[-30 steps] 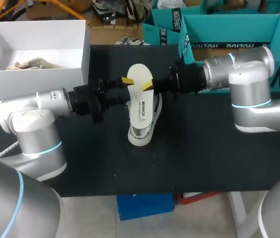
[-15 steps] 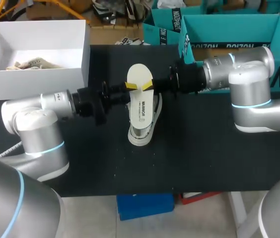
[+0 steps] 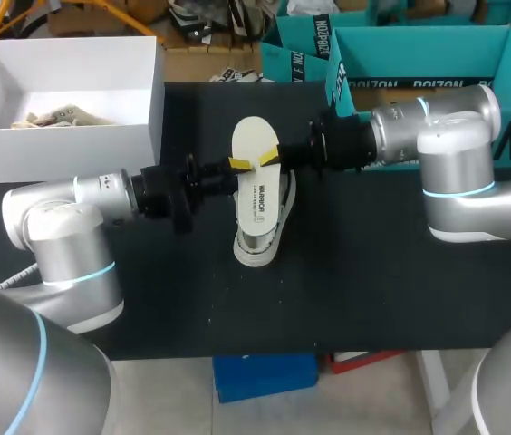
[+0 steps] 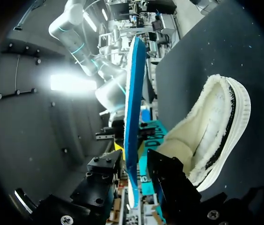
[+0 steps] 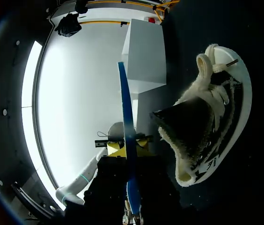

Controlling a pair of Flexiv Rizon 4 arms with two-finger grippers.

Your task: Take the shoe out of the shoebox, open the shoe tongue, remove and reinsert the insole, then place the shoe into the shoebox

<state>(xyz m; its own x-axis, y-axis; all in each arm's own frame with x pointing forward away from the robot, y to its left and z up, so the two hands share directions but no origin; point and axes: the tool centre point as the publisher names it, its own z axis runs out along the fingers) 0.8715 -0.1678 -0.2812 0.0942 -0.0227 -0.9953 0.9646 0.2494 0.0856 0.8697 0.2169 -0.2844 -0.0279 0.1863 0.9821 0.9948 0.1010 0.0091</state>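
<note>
Over the middle of the black table (image 3: 373,290), the right gripper (image 3: 269,158) is pinched on one long edge of the insole (image 3: 255,140). In its own wrist view the thin, blue-backed insole (image 5: 126,117) runs edge-on between its two fingers. The left gripper (image 3: 236,164) sits at the opposite edge, level with the right one. The insole (image 4: 133,93) passes through it in the left wrist view, but I cannot tell whether it has actually closed on it.

Between the two arms the insole hangs pale face up, above the shoe (image 3: 254,257). The shoe is white and fleece-lined (image 4: 211,126), and it stands on its sole directly beneath, heel toward the table's near edge.

Well apart from it, at the far left corner of the table, the white shoebox (image 3: 65,145) sits open with crumpled paper (image 3: 56,117) inside.
</note>
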